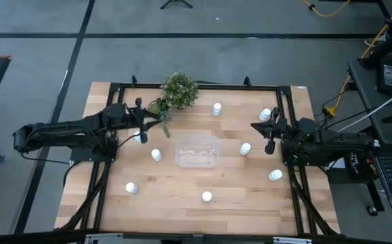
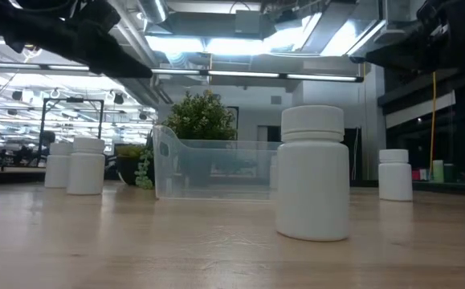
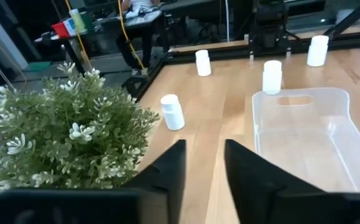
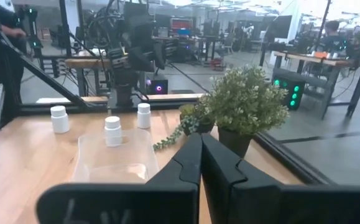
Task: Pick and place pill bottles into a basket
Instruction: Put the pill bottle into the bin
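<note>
Several white pill bottles stand upright on their bases around the wooden table, among them one [image 1: 156,154] left of the basket, one [image 1: 245,148] right of it and one [image 1: 207,196] near the front edge. The clear basket [image 1: 196,150] rests flat at the table's middle, and nothing shows inside it [image 3: 310,140]. My left gripper [image 1: 151,122] hovers above the table left of the basket, beside the plant; it is open [image 3: 204,168] with nothing between its fingers. My right gripper [image 1: 256,127] hovers right of the basket, shut [image 4: 200,155] and holding nothing.
A small potted green plant [image 1: 179,90] stands at the far side, close to my left gripper [image 3: 68,137]. A black frame [image 1: 202,86] runs around the table's edges. More bottles stand at the far right [image 1: 266,114] and near left [image 1: 131,188]. Bare wood lies in front of the basket.
</note>
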Robot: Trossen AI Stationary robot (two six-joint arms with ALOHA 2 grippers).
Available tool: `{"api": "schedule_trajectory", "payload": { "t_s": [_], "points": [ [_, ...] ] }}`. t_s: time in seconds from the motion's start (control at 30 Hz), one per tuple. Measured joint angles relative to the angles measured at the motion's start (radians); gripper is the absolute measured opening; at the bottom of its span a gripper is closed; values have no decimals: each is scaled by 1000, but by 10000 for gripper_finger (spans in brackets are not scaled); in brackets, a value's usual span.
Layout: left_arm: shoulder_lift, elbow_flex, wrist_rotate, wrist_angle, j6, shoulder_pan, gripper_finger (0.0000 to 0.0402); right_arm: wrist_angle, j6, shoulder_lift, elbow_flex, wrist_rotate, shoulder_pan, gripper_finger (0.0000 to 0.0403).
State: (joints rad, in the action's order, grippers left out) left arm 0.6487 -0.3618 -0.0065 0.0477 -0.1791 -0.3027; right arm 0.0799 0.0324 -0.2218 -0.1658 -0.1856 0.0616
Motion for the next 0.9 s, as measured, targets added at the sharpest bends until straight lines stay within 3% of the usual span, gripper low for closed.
{"api": "schedule_trajectory", "payload": {
  "t_s": [0.2,0.33,0.57,0.9],
  "points": [
    [-5,0,-1,0,10,10,187,-1,-27,0,0,0,0,12],
    [-38,0,21,-49,3,16,211,-1,-23,0,0,0,0,12],
    [-63,-72,-10,-245,82,81,207,-2,-29,0,0,0,0,12],
    [-28,-259,-91,-457,137,283,205,-3,-30,0,0,1,0,12]
  ]
}}
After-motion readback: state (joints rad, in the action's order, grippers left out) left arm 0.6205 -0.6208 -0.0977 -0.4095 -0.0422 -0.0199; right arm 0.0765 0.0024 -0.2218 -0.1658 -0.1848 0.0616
